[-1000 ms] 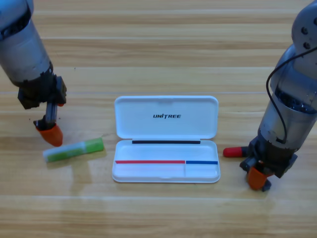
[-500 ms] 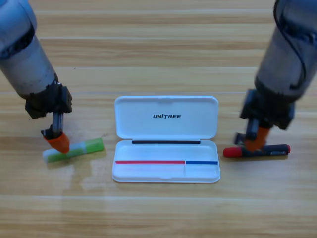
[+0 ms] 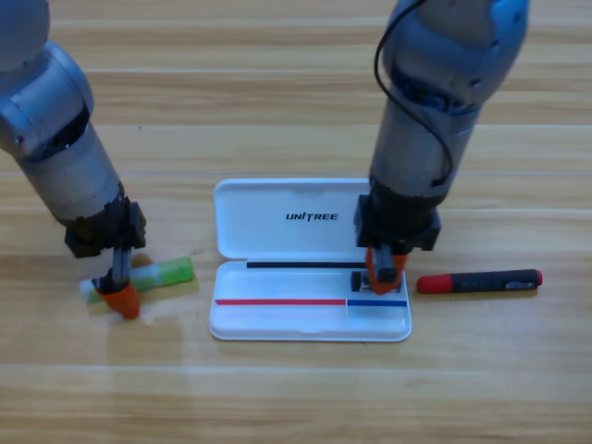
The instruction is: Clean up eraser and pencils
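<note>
The green pencil [image 3: 165, 272] lies on the table left of the open white case [image 3: 277, 319]. My left gripper [image 3: 120, 296] points down at the pencil's pale left end and partly hides it. The black pencil with a red end [image 3: 481, 280] lies flat to the right of the case, with no gripper touching it. My right gripper [image 3: 383, 271] hangs over the right part of the case's tray. A small dark block, the eraser [image 3: 359, 278], shows at its orange tips, and the gripper is shut on it.
The case's lid [image 3: 310, 217] lies open and flat toward the back. Both grey arms come down from the top, the right one crossing over the lid's right corner. Bare wooden table surrounds the case.
My right gripper has moved left with the eraser, from beside the red-and-black pencil to over the case. My left gripper has moved well down onto the green pencil's left end.
</note>
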Robot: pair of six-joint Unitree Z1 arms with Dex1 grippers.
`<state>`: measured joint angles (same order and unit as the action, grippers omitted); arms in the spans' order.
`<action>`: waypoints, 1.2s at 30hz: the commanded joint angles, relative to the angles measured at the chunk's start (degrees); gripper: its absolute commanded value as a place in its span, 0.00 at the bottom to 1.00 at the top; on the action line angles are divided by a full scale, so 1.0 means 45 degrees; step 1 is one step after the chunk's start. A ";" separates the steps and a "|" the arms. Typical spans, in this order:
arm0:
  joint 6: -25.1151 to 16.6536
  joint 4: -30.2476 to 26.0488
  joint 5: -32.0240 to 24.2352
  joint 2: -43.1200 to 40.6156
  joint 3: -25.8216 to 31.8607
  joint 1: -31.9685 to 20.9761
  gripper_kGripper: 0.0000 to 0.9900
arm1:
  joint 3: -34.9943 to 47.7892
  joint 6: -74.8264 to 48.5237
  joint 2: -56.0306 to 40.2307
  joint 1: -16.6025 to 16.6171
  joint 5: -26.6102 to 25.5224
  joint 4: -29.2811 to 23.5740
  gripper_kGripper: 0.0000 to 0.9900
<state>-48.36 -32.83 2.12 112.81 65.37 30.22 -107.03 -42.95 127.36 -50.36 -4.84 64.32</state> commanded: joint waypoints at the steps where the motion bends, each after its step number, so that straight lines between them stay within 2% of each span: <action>1: 0.0200 0.0597 -0.0041 0.0770 -0.0504 -0.0153 0.94 | -0.0337 -0.0182 0.1248 -0.0294 0.0412 0.0199 0.00; 6: 0.0258 0.0929 0.0057 0.0790 -0.0680 -0.0134 0.78 | -0.0337 -0.0182 0.1307 -0.0372 0.0432 0.0219 0.00; 9: 0.0239 0.0969 0.0116 0.0809 -0.0719 -0.0134 0.62 | -0.0298 -0.0182 0.1346 -0.0372 0.0569 0.0258 0.00; 12: -0.0015 0.0890 0.0330 0.0829 -0.0739 -0.0134 0.34 | -0.0200 -0.0182 0.1346 -0.0372 0.0588 0.0278 0.00; 13: -0.0054 0.0832 0.0409 0.0829 -0.0719 -0.0134 0.21 | -0.0181 -0.0163 0.1346 -0.0372 0.0588 0.0278 0.00; 14: -0.0054 0.0695 0.0506 0.0829 -0.0621 -0.0134 0.03 | -0.0141 -0.0143 0.1346 -0.0372 0.0588 0.0297 0.00; 15: 0.0005 0.0558 0.0662 0.0790 -0.0524 -0.0114 0.00 | -0.0122 -0.0124 0.1327 -0.0372 0.0588 0.0297 0.00; 18: 0.0161 0.0285 0.0780 0.0340 -0.0348 -0.0114 0.00 | -0.0102 -0.0045 0.1307 -0.0412 0.0588 0.0317 0.00; 27: 0.0688 -0.3699 0.1385 -0.1203 0.2699 0.0550 0.00 | 0.0034 0.0130 0.1248 -0.0470 0.0588 0.0610 0.00; 28: 0.0747 -0.3973 0.1405 -0.1359 0.2972 0.0648 0.00 | 0.0034 0.0130 0.1248 -0.0470 0.0588 0.0668 0.07; 31: 0.0883 -0.4637 0.1405 -0.1691 0.3656 0.0823 0.00 | 0.0034 0.0228 0.1151 -0.0470 0.0725 0.0707 0.69; 32: 0.0962 -0.4813 0.1424 -0.1730 0.3851 0.0882 0.00 | 0.0034 0.0248 0.1073 -0.0470 0.0764 0.0727 0.81; 34: 0.1059 -0.5125 0.1424 -0.1730 0.4164 0.0999 0.00 | -0.0024 0.0248 0.0858 -0.0470 0.0783 0.0727 0.91; 36: 0.1118 -0.5242 0.1424 -0.1750 0.4261 0.1077 0.00 | -0.0083 0.0248 0.0565 -0.0470 0.0803 0.0727 0.95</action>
<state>-44.22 -55.00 7.93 104.97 84.09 32.82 -108.40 -42.47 130.69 -51.02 -2.25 66.75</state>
